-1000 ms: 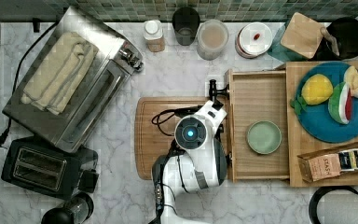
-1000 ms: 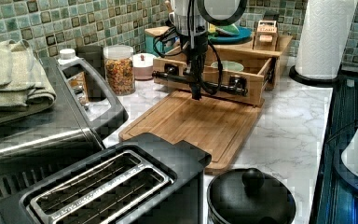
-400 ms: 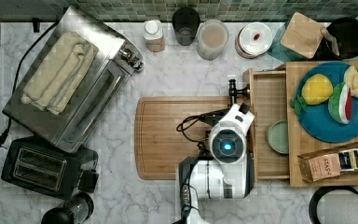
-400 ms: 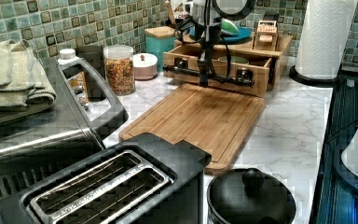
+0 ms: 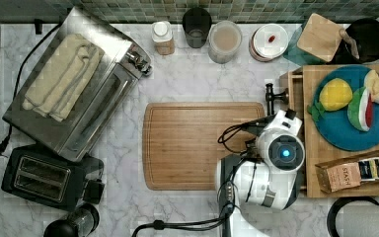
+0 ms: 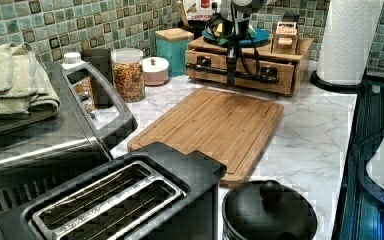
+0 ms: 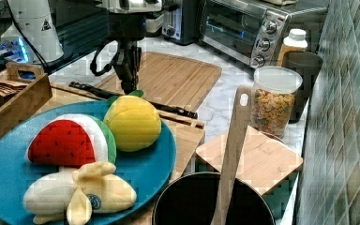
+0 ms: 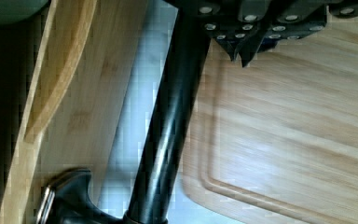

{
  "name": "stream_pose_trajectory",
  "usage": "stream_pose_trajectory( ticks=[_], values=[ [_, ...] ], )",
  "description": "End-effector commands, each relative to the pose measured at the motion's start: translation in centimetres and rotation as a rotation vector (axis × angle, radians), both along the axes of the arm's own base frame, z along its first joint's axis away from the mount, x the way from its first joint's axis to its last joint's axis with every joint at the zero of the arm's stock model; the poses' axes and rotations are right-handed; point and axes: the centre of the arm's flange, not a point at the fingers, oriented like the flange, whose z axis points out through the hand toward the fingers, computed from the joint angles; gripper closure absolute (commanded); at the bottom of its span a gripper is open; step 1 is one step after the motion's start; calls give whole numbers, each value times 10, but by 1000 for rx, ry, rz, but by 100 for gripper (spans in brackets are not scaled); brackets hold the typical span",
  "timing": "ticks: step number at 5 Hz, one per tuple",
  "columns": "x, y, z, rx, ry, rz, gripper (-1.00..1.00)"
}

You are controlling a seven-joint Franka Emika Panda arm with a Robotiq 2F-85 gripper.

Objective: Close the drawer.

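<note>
The light-wood drawer (image 5: pixel 294 86) is pushed almost fully under the wooden top, with a narrow strip of it still showing in the top view. Its front (image 6: pixel 240 67) carries the long black bar handle (image 6: pixel 262 78). My gripper (image 6: pixel 231 75) hangs straight down at the handle's middle, on the cutting-board side. The wrist view has the bar (image 8: pixel 168 126) running past my fingertips (image 8: pixel 242 53), which sit close together and touch it. In the right view my gripper (image 7: pixel 129 84) stands shut against the handle (image 7: pixel 168 107). The arm's wrist (image 5: pixel 281 148) hides the gripper in the top view.
A bamboo cutting board (image 5: pixel 202 145) lies in front of the drawer. The wooden top bears a blue plate (image 5: pixel 340 133) of toy fruit and a tea box (image 5: pixel 355 170). Jars (image 5: pixel 224 39) line the back wall. A toaster oven (image 5: pixel 79 89), a toaster (image 5: pixel 44 177) and a paper towel roll (image 6: pixel 347 40) stand around.
The drawer has slid toward the top view's right, under the wooden top, and the green bowl inside went out of sight. My gripper moved along with the handle.
</note>
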Motion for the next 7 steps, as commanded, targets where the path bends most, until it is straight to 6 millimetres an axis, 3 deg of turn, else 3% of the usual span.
stream_pose_trajectory(
  ticks=[1,2,7],
  values=[
    [-17,-184,54,-146,-101,-151,100],
    [-20,-197,59,-168,-102,-212,100],
    [-20,-197,59,-168,-101,-212,100]
  ],
)
